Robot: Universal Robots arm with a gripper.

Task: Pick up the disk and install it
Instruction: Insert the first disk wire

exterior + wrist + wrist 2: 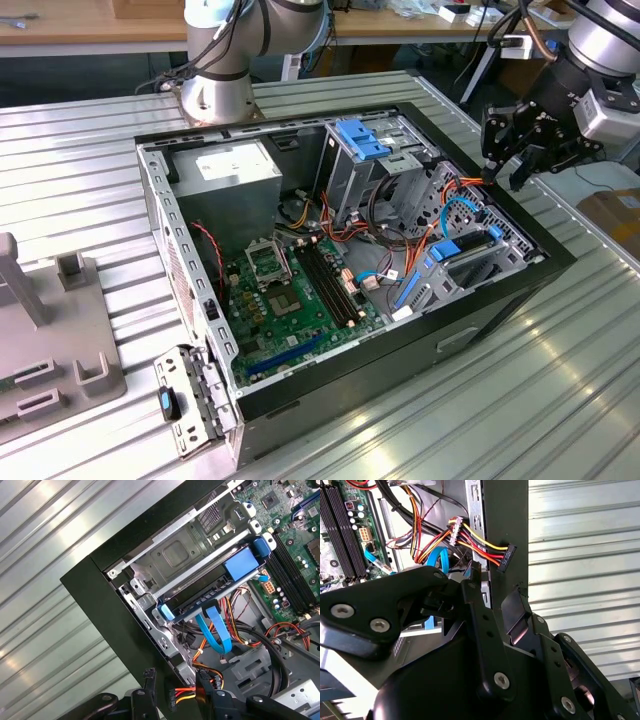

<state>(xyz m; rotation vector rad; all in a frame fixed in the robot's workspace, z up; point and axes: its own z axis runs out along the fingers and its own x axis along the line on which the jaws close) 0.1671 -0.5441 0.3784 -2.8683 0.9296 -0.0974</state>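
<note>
The disk (200,599) is a dark slab with bright blue rails. It lies in a grey metal bay near a corner of the open computer case (500,300); in the exterior view the disk (462,250) is by the case's right wall. My gripper (503,178) hovers over that wall, apart from the disk. Its black fingers (472,592) stand open with nothing between them. In both wrist views a black power connector (505,560) on red, yellow and orange wires hangs just beyond the fingertips; my gripper (176,680) points at it.
A flat blue cable (215,630) loops below the bay. A grey cage with a blue latch (360,137) stands at the case's back. The motherboard (290,290) covers part of the case floor. The arm's base (215,95) sits behind the case on the ribbed metal table (560,400).
</note>
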